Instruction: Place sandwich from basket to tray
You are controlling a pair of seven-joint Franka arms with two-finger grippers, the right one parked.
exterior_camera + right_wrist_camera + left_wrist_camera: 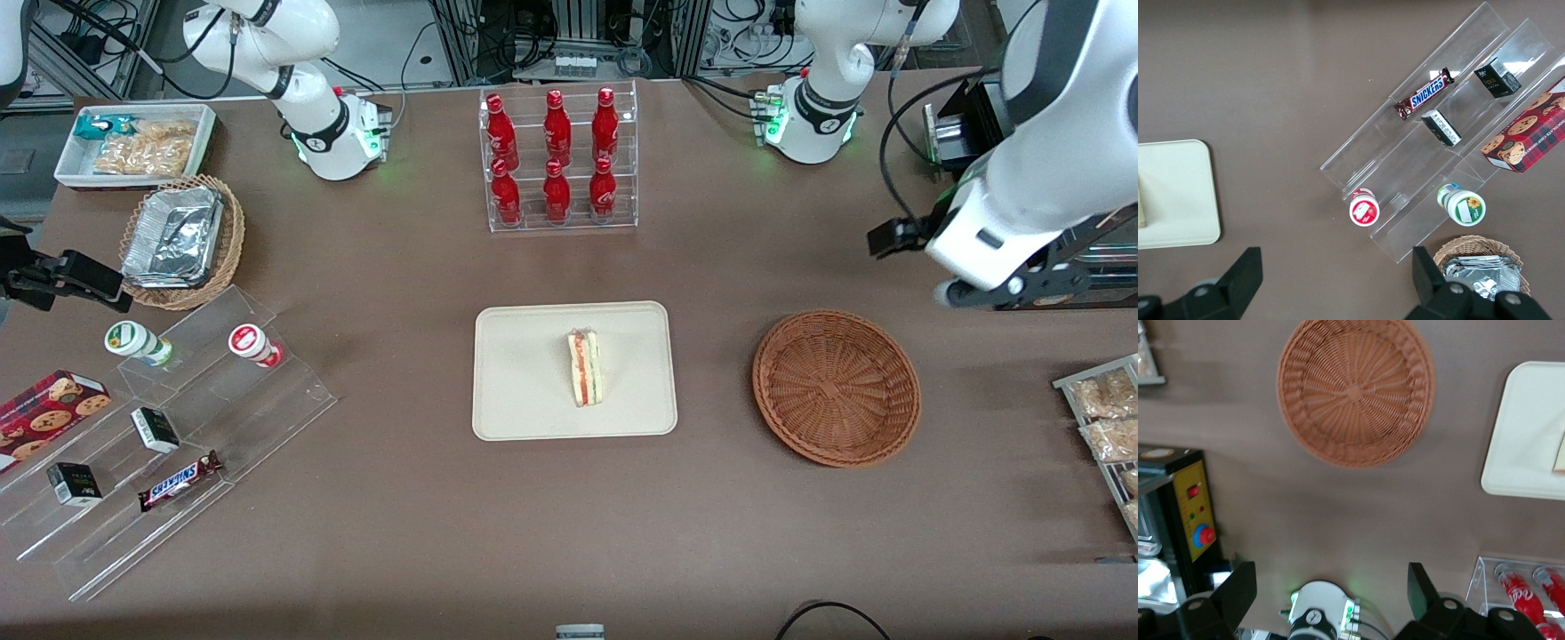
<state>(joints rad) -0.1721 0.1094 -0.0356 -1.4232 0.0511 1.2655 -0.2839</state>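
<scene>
The sandwich [585, 367], a white wedge with red and green layers, lies on the cream tray [516, 373] in the middle of the table. The round reddish-brown wicker basket [836, 387] stands empty beside the tray, toward the working arm's end. My left gripper [896, 238] hangs raised above the table, farther from the front camera than the basket. In the left wrist view the gripper [1331, 587] is wide open with nothing between its fingers, and the basket [1355, 387] and a corner of the tray [1525, 433] show.
A clear rack of red bottles [557, 160] stands farther back than the tray. A black box with a yellow panel [1191, 513] and bagged snacks [1107, 418] sit at the working arm's end. A stepped acrylic shelf [178, 418] and a foil-tray basket [182, 240] lie toward the parked arm's end.
</scene>
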